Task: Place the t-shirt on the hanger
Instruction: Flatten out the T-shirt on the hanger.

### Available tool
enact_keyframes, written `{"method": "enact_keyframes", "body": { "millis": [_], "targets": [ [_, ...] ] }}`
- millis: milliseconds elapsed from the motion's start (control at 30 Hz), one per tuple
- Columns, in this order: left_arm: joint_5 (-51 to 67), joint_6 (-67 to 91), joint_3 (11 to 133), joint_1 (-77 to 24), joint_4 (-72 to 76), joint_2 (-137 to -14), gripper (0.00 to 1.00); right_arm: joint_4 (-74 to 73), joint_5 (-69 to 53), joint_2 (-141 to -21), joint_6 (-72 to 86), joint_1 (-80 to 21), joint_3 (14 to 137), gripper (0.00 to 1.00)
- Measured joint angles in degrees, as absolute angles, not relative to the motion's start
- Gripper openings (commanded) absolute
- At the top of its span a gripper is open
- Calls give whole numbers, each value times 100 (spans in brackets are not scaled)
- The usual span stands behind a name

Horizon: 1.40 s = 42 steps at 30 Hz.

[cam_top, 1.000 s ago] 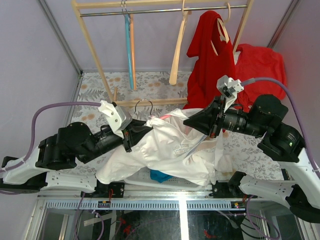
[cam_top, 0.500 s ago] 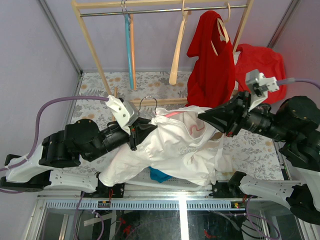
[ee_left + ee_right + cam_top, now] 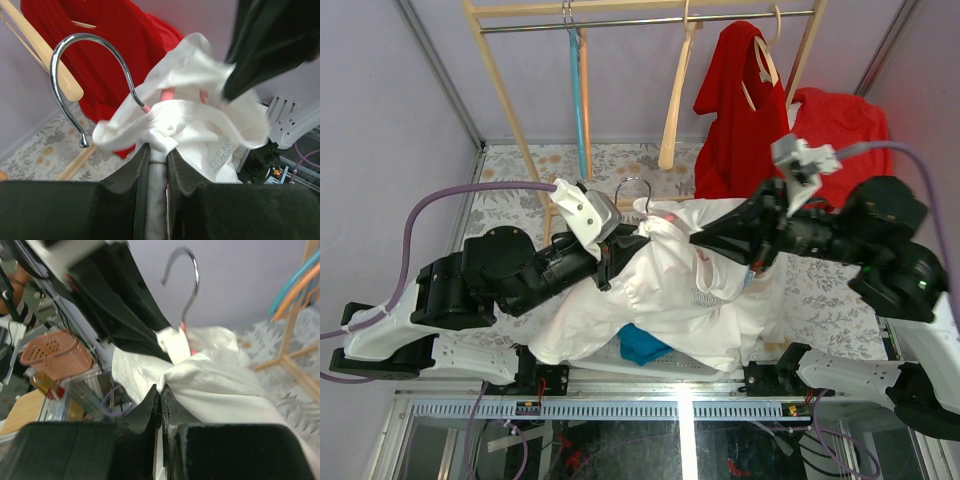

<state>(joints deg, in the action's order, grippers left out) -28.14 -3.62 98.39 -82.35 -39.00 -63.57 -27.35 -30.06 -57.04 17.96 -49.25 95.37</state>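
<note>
Matt cloth t-shirt (image 3: 660,290), glossy metal hook (image 3: 90,36)

hanger (image 3: 85,35) arms buried under t-shirt (image 3: 670,290), only hook and pink neck showing, blue cloth (image 3: 642,347) mostly covered by hem, chest print too small to read, my right gripper (image 3: 705,240) tips lost in folds

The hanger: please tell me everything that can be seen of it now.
The hanger is mostly hidden inside the white t-shirt. Its metal hook sticks out of the cloth, free; below it only short pale pink plastic bits show. The left gripper pinches bunched cloth under the hook; whether it clamps the hanger too is hidden.
</note>
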Motion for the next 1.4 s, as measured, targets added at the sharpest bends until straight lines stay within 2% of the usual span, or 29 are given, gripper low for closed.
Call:
{"method": "enact_keyframes", "body": {
  "millis": [233, 400, 533, 767, 1233, 1400],
  "targets": [
    [-2665, -644, 8818, -8235, -3258, -5900, 0, -2731, -3166, -5782, 1774, -4925, 8538, 8],
    [-2475, -650, 8436, -8235, -3159, -5721, 0, -2888, -3269, -5485, 1671, -4925, 8315, 19],
    [-2211, -646, 8272, -8235, -3041, -5535, 0, -2995, -3352, -5269, 1555, -4925, 8315, 34],
    [-1743, -561, 7856, -8235, -3055, -4945, 0, -3347, -3417, -5109, 1297, -4925, 8313, 46],
    [-1542, -180, 7481, -8235, -3531, -4803, 0, -3726, -3557, -4947, 1127, -4925, 8348, 49],
    [-1514, -108, 7474, -8235, -3710, -4799, 0, -3975, -3065, -5094, 854, -4936, 8641, 49]
  ]
}}
